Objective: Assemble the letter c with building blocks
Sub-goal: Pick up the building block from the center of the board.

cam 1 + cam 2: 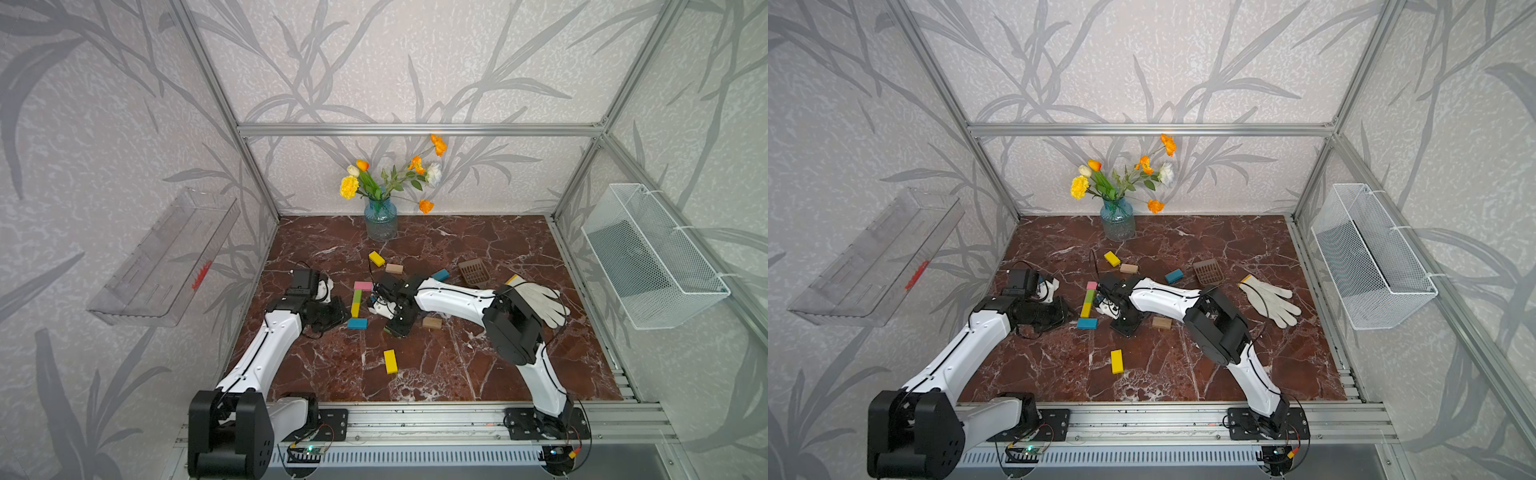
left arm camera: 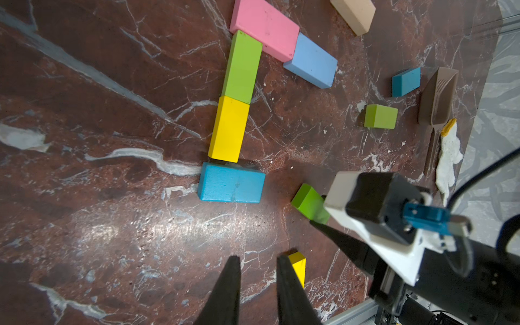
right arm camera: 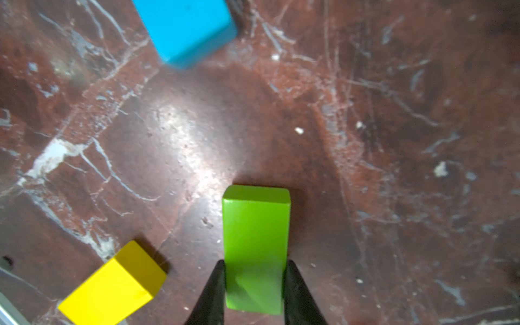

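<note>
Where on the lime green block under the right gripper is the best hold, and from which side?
Across its narrow width, one finger on each long side face, coming down from above. The lime green block seems to lie flat on the table, its long sides parallel and clear of neighbours. The right gripper pinches it that way near one end.

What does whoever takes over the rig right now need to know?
Right gripper: shut on a lime green block, close to the teal block.
Left gripper: open, empty, beside the letter.
Done: pink block and light blue block form the top arm. The green spine block and yellow spine block form the back, and the teal block starts the bottom arm.
Left: probably set the held block beside the teal one to lengthen the bottom arm. Spares lie loose, e.g. the front yellow block.
</note>
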